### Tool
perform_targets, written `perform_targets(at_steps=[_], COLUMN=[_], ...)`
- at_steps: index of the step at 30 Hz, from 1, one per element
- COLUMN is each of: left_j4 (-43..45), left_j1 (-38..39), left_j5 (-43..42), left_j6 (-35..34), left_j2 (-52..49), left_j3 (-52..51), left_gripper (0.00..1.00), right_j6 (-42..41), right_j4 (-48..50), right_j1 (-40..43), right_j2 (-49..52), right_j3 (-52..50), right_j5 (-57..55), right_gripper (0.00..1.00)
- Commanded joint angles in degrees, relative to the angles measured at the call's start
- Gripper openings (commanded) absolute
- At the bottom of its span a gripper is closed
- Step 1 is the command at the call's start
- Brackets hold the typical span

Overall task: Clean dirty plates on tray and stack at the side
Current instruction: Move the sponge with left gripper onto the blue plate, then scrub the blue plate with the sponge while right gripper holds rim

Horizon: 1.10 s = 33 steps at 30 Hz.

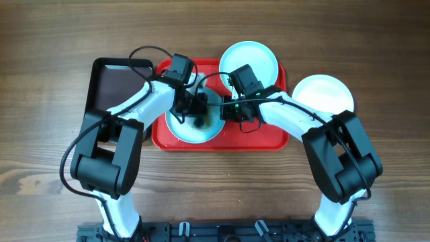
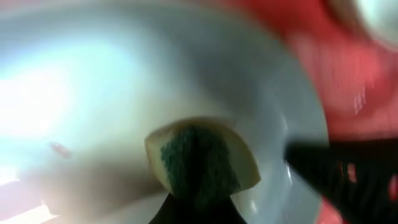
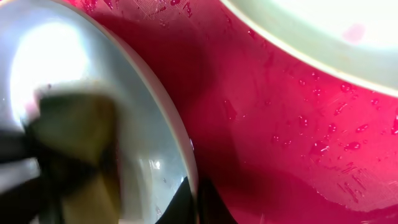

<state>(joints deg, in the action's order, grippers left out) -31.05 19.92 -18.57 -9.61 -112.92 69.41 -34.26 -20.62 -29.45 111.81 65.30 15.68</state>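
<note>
A pale turquoise plate (image 1: 209, 132) lies on the left half of the red tray (image 1: 269, 134). My left gripper (image 1: 199, 119) is shut on a yellow and green sponge (image 2: 202, 162) and presses it on this plate (image 2: 124, 74). A small reddish smear (image 2: 60, 148) shows on the plate left of the sponge. My right gripper (image 1: 232, 111) is shut on the plate's right rim (image 3: 194, 186). A second turquoise plate (image 1: 248, 62) sits at the tray's back right and bears a pink smear (image 3: 354, 31). A white plate (image 1: 322, 94) lies on the table right of the tray.
A smaller black tray (image 1: 114, 84) lies left of the red tray, partly under my left arm. The red tray's floor (image 3: 280, 124) is wet with droplets. The two arms come close together over the tray's middle.
</note>
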Motion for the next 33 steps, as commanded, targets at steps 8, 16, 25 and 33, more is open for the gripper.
perform_targets(at_steps=[8, 16, 25, 33], left_j4=[4.11, -13.29, -16.61, -13.20], left_j1=[-0.68, -0.66, -0.79, -0.70], left_j5=[32.37, 27.10, -9.88, -17.18], left_j6=[-12.39, -18.27, 3.89, 9.20], left_j2=[-2.75, -2.75, -2.75, -2.75], left_j3=[-0.94, -0.94, -0.94, -0.94], left_gripper=[0.04, 0.04, 0.04, 0.04], right_j6=[-0.22, -0.24, -0.26, -0.24], right_j4=[-0.66, -0.68, -1.11, -1.07], right_j1=[-0.15, -0.15, -0.13, -0.11], right_j2=[1.73, 1.75, 1.95, 2.03], right_j3=[-0.07, -0.07, -0.07, -0.07], right_j5=[0.20, 0.24, 0.96, 1.38], right_gripper=[0.04, 0.04, 0.04, 0.04])
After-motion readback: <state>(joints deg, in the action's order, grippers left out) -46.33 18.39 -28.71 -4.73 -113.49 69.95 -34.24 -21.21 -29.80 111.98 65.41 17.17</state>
